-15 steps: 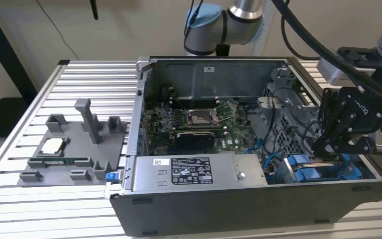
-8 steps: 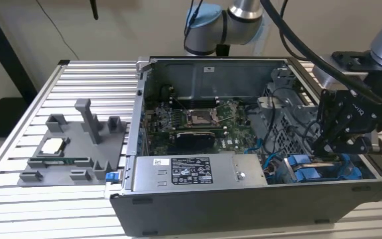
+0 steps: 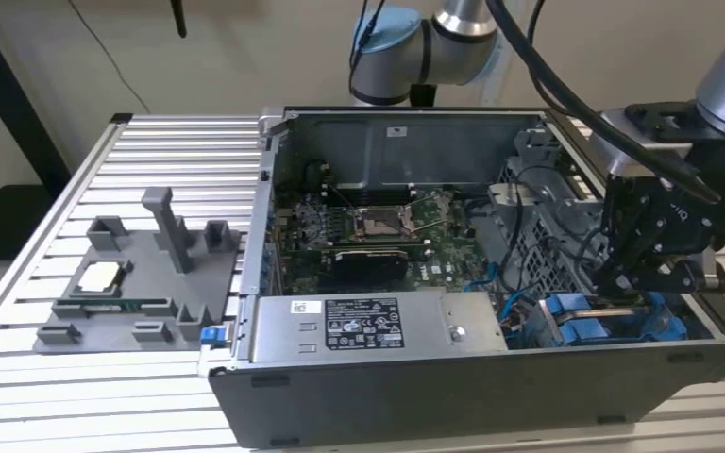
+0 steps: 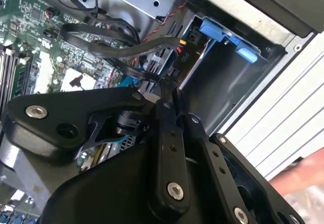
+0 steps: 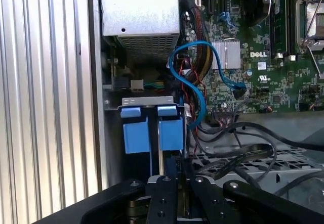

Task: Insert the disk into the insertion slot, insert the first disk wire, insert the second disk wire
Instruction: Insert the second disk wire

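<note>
The black two-fingered claw [image 3: 637,283] hangs directly above the blue-framed grey disk [image 3: 602,316] seated in the perforated-metal insertion slot [image 3: 551,236] at the open computer case's [image 3: 463,387] front corner; its grip cannot be told.

The computer case [image 3: 463,283] lies open on the counter [image 3: 148,151]. A parts tray [image 3: 136,283] sits beside it on the exterior view's left. Inside the case, the motherboard [image 3: 376,226] lies behind the power-supply box [image 3: 362,326]. At the exterior view's right the pincer [image 3: 625,283] reaches down into the insertion slot [image 3: 602,321].
</note>
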`<state>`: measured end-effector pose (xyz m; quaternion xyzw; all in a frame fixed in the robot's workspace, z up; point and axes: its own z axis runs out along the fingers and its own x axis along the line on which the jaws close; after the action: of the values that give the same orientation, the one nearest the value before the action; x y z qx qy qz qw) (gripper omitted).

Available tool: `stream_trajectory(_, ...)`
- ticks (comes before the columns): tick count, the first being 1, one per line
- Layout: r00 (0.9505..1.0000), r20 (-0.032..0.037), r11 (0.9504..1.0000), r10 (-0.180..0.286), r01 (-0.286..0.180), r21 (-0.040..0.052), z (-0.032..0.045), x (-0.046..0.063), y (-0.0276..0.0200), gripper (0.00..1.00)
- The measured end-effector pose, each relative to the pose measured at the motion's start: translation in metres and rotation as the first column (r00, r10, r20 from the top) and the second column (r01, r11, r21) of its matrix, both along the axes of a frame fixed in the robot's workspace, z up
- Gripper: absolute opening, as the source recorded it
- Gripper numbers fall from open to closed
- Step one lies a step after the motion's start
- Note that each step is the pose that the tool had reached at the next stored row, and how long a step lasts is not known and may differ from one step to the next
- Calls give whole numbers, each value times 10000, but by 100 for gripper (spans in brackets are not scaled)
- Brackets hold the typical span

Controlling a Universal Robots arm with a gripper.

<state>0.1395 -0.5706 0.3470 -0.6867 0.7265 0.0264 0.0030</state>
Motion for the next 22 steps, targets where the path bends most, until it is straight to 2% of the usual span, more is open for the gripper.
stream_trajectory(5,9999,32,9999,100,-100,-1,-6,25,1,16)
stream_trajectory(16,9998,184,9999,121,-121,6,-45,26,12,16)
stream_trajectory(19,9996,251,9999,122,-122,15,-87,26,17,16)
stream_trajectory(22,9996,265,9999,123,-123,-8,-129,25,20,16)
